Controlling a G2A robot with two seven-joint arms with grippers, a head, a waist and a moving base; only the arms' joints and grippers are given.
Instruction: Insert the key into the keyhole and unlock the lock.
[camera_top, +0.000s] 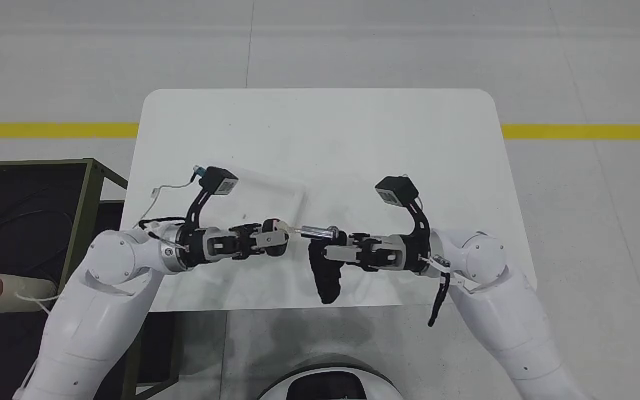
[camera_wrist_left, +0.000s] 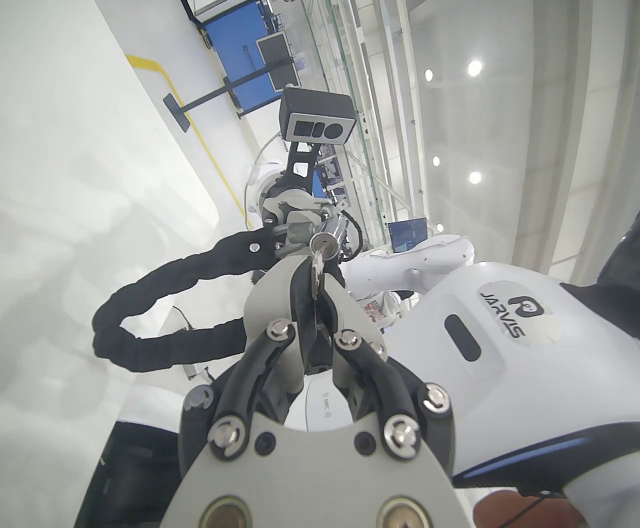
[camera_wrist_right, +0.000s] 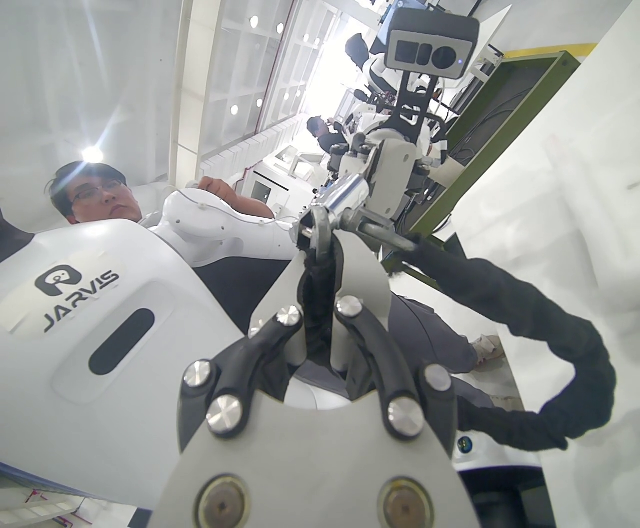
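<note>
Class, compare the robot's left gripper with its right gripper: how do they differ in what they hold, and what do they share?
The left gripper pinches a small flat key, while the right gripper clamps the lock. The left gripper's load is short and rigid; from the right gripper's hangs a looping black-sleeved chain. Shared: both have fingers shut and face each other above the table.

light: bright, even, from overhead | top view: table (camera_top: 330, 130) evenly lit, matte white | left wrist view: round ceiling lamps (camera_wrist_left: 474, 67) glow, table washed near white | right wrist view: lamp (camera_wrist_right: 91, 153) flares in a star, far aisle (camera_wrist_right: 340, 65) blown out | wrist views: straight lines bow toward edges
</note>
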